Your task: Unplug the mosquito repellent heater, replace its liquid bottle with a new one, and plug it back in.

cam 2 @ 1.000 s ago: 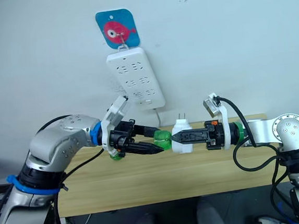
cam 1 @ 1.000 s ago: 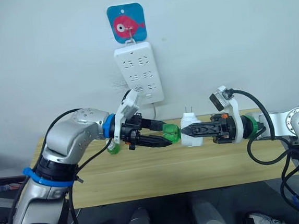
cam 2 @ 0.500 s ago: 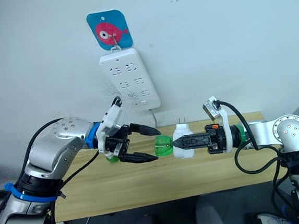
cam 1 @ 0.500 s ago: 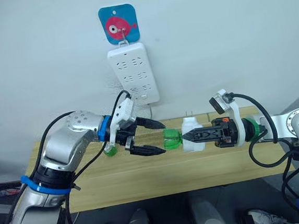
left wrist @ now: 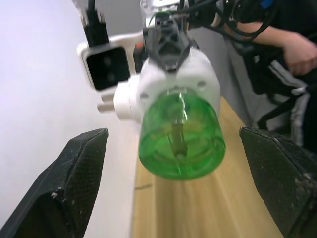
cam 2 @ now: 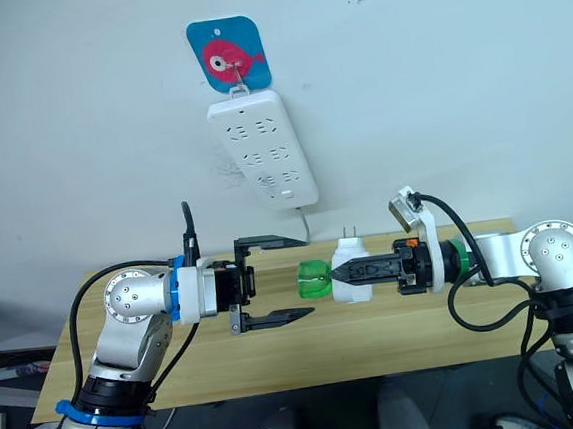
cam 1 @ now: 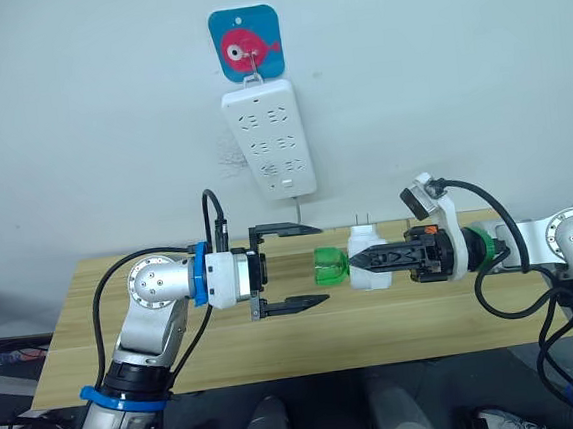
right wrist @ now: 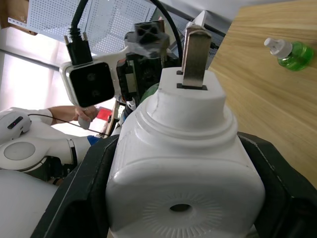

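Black fingers of the left gripper (cam 1: 293, 267) stand spread wide apart, one toward the wall and one toward the robot, holding nothing; they reach out level over the wooden table (cam 1: 177, 339) toward the robot's right. Just beyond their tips, apart from them, is the green liquid bottle (cam 1: 329, 268), lying sideways in the air with its flat base facing the left gripper. In the left wrist view the bottle (left wrist: 181, 138) sits between the two fingers (left wrist: 74, 183) but well clear of both. The bottle's neck is seated in the mosquito repellent heater (cam 1: 368, 258), a white rounded unit with its two metal prongs pointing toward the wall. The right gripper (cam 1: 359, 260) is clamped on the heater from the right, one finger on each side, holding it above the table; the right wrist view shows the heater's vent hole (right wrist: 180, 208) and prongs close up. A second green bottle (right wrist: 290, 51) with a white cap stands on the tabletop. On the wall behind hangs a white power strip (cam 1: 268, 140) from a hook on a blue fish sticker (cam 1: 246, 42).
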### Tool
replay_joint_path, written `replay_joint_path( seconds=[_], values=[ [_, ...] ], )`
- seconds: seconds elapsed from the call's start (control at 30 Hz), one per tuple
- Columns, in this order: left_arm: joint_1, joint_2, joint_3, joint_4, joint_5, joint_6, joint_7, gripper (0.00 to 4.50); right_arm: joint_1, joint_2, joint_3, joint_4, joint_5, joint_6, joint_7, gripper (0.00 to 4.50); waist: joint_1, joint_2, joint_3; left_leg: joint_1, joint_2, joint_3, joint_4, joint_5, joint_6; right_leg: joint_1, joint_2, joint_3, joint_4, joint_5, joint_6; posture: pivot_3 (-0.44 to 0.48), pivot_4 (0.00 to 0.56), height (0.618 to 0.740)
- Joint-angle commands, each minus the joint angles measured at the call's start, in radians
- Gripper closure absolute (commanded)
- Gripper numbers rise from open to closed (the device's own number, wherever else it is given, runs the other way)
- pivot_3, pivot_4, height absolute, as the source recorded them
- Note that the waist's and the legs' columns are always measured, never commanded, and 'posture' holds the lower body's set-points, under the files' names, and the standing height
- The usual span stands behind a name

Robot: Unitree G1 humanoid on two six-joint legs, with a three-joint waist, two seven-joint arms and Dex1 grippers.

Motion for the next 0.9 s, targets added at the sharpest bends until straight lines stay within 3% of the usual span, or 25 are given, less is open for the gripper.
replay_joint_path(
  seconds=[0.03,0.23,0.27,0.37,0.47,0.53,0.63,0.7,0.77,0.9],
  values=[
    [-0.009,-0.005,-0.025,-0.008,0.014,-0.036,0.005,0.44,-0.016,0.005,-0.021,-0.018,0.029,-0.006,-0.002,1.44,0.000,0.000,0.000,0.000,0.000,0.000,0.000,0.000,0.000,0.000,0.000,0.000,0.000,0.000,0.000,-0.129,0.188,0.734],
    [-0.016,0.013,-0.031,-0.006,0.036,0.021,0.051,2.18,-0.013,0.006,-0.024,-0.028,0.039,-0.007,-0.014,1.44,-0.001,0.000,0.000,0.000,0.000,0.000,0.000,0.000,0.000,0.000,0.000,0.000,0.000,0.000,0.000,-0.132,0.189,0.734],
    [-0.027,0.017,-0.032,-0.006,0.038,0.028,0.050,2.30,-0.013,0.006,-0.024,-0.030,0.040,-0.008,-0.016,1.44,-0.001,0.000,0.000,0.000,0.000,0.000,0.000,0.000,0.000,0.000,0.000,0.000,0.000,0.000,0.000,-0.132,0.189,0.734],
    [-0.048,0.026,-0.031,-0.015,0.026,0.088,0.059,2.30,-0.013,0.007,-0.025,-0.033,0.039,-0.010,-0.018,1.44,-0.001,0.000,0.000,0.000,0.000,0.000,0.000,0.000,0.000,0.000,0.000,0.000,0.000,0.000,0.000,-0.128,0.189,0.734],
    [-0.139,0.104,-0.036,-0.063,-0.131,0.586,0.108,2.30,-0.016,0.002,-0.025,-0.041,0.023,-0.005,-0.006,1.44,-0.003,0.000,0.000,0.000,0.000,-0.001,0.000,0.000,0.000,0.000,0.000,-0.001,0.000,0.000,0.000,-0.124,0.190,0.734],
    [-0.241,0.156,-0.021,-0.047,-0.331,0.983,0.135,2.30,-0.016,-0.002,-0.025,-0.043,0.018,-0.001,0.002,1.44,-0.007,0.000,0.001,0.000,0.000,-0.002,0.000,0.000,0.000,0.000,0.001,-0.001,0.001,0.000,0.000,-0.118,0.191,0.734],
    [-0.347,0.205,-0.010,0.011,-0.495,1.328,0.107,2.30,-0.015,-0.004,-0.023,-0.048,0.010,0.006,0.013,1.44,-0.018,0.000,0.001,0.001,0.000,-0.003,0.000,0.000,0.000,0.001,0.001,-0.003,0.001,0.000,0.000,-0.117,0.192,0.734],
    [-0.370,0.234,-0.015,0.019,-0.545,1.377,0.013,2.30,-0.012,0.000,-0.022,-0.044,0.027,0.001,0.007,1.44,-0.026,0.000,0.001,0.001,0.000,-0.003,0.000,0.000,0.001,0.001,0.001,-0.003,0.000,0.000,0.000,-0.119,0.194,0.734],
    [-0.391,0.225,0.005,0.030,-0.590,1.434,0.020,2.30,-0.011,0.001,-0.020,-0.043,0.035,-0.005,0.002,1.44,-0.036,0.002,0.003,0.001,0.000,-0.003,-0.001,0.000,0.000,0.000,0.002,-0.003,0.000,0.000,0.000,-0.119,0.194,0.734],
    [-0.375,0.234,-0.006,0.007,-0.546,1.379,-0.004,2.30,-0.008,-0.004,-0.016,-0.038,0.064,-0.016,-0.018,1.44,-0.046,0.002,0.004,0.000,0.001,-0.003,-0.001,0.000,0.000,0.000,0.002,-0.002,0.000,0.000,0.000,-0.128,0.198,0.734]
  ],
)
